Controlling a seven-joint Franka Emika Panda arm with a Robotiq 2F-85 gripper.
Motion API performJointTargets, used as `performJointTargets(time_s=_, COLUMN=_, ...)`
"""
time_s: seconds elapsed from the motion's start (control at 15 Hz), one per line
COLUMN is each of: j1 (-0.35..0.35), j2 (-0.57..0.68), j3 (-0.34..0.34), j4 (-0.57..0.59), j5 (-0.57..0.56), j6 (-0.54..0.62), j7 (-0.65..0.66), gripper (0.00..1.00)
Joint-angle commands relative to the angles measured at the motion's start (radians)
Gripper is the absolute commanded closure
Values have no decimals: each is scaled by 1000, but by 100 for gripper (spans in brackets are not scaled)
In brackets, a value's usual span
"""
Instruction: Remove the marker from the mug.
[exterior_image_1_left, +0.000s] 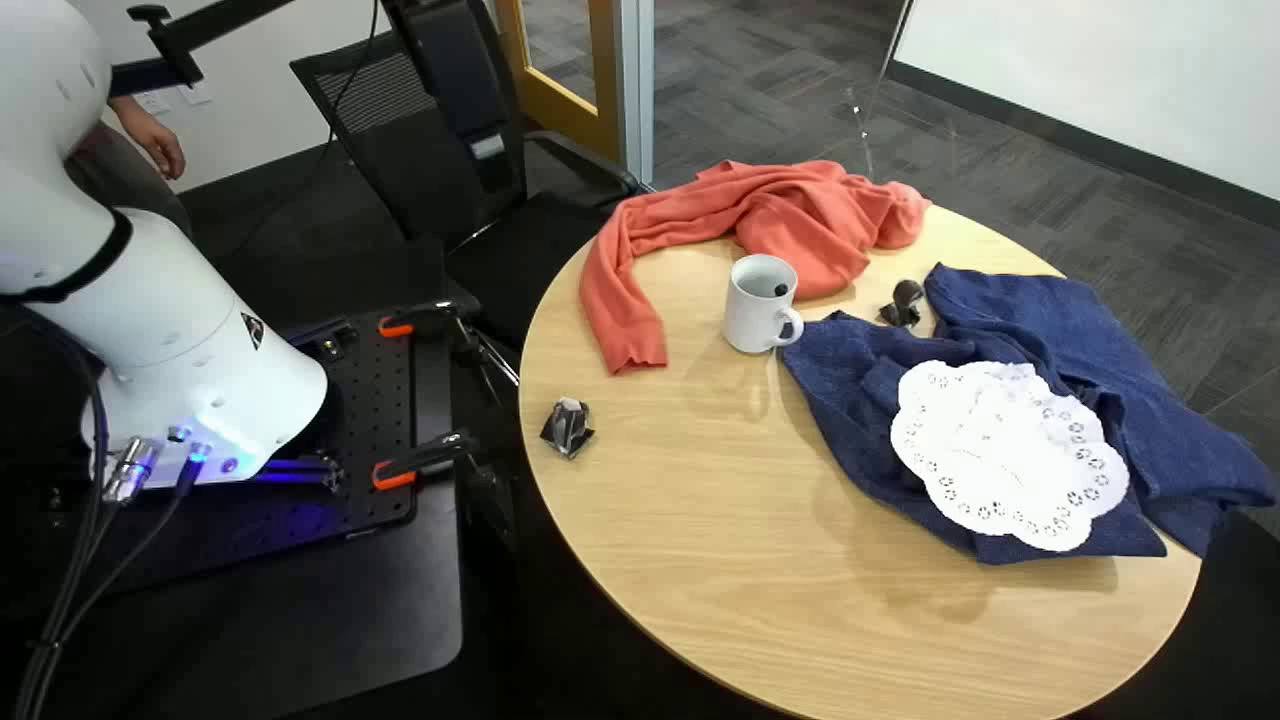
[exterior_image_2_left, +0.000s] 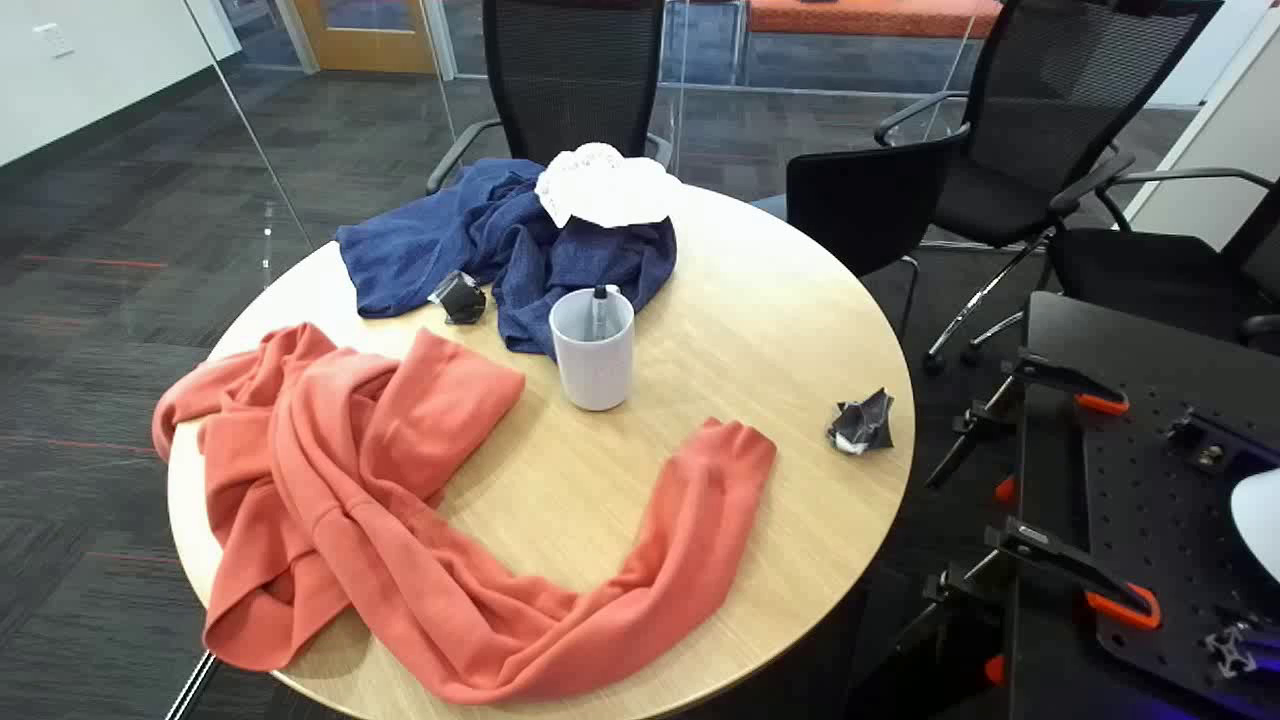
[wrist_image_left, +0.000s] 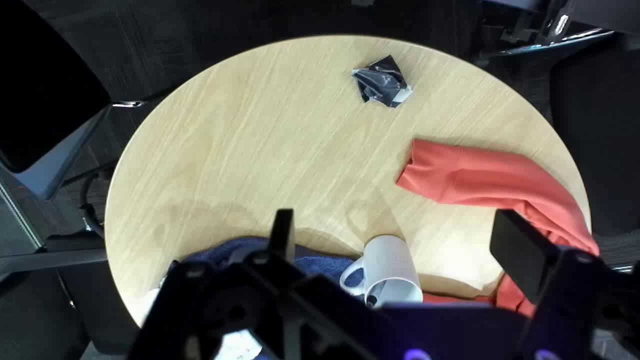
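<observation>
in an exterior view, a round wood-grained table (exterior_image_1_left: 680, 540) has a black bench (exterior_image_1_left: 340, 630) and a mesh chair (exterior_image_1_left: 400, 100) to its left, and grey carpet (exterior_image_1_left: 780, 90), a wooden-framed door (exterior_image_1_left: 580, 125) and a white wall (exterior_image_1_left: 1110, 90) beyond. an orange-red garment (exterior_image_1_left: 790, 215) lies along the far edge, dark blue cloth (exterior_image_1_left: 1110, 360) at the right under a lacy white doily (exterior_image_1_left: 1000, 450), a crumpled black scrap (exterior_image_1_left: 567, 428) near the left edge. in both exterior views the white mug (exterior_image_1_left: 752, 315) stands upright between garment and cloth, the marker (exterior_image_2_left: 600, 318) inside it, dark end up. in the wrist view, the gripper (wrist_image_left: 392, 239) has its fingers spread wide.
</observation>
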Motion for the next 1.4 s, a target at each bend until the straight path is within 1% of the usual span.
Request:
performJointTargets(time_s=0.0, j1=1, j2=0, j3=0, j4=2, j5=1, j6=-3, j7=0, gripper=0)
performJointTargets(time_s=0.4, j1=1, j2=0, j3=0, j4=2, j5=1, j6=-3, j7=0, gripper=0)
performJointTargets(time_s=0.67, j1=32, j2=19, j3=29, j4=7, j5=49, j6=36, j7=53, gripper=0)
performJointTargets(time_s=0.8, j1=46, j2=37, j3=56, j4=8, j5=80, j6=77, j7=110, gripper=0)
performJointTargets(time_s=0.93, j1=57, j2=62, j3=91, j4=10, j5=124, j6=144, j7=192, gripper=0)
performJointTargets(time_s=1.13, j1=60, j2=130, j3=161, j4=22, j5=172, j6=242, j7=331, gripper=0)
performJointTargets(time_s=1.33, j1=39, j2=220, j3=245, j4=48, j5=202, j6=337, j7=499, gripper=0)
